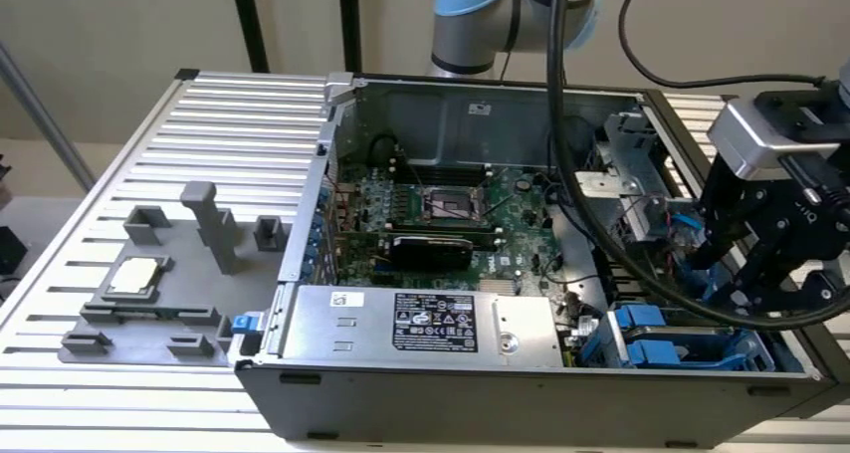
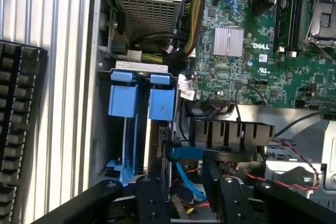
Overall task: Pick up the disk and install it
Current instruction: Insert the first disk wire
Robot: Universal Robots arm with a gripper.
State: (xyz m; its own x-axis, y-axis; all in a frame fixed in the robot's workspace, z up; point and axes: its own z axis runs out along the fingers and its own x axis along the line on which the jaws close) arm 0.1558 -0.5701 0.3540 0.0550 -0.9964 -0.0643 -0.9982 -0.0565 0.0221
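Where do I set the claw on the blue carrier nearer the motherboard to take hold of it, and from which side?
Take the blue end tab by its broad faces, coming down through the open top of the case. The carrier stands on edge in the bay, its neighbour close beside, so likely only that end is free.

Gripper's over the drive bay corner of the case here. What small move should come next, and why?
Probably a short, slow sideways shift to centre the gripper over the two blue carriers standing in the bay. In the wrist view it sits off to one side of them, above loose cables that could snag. It does not hold the disk.
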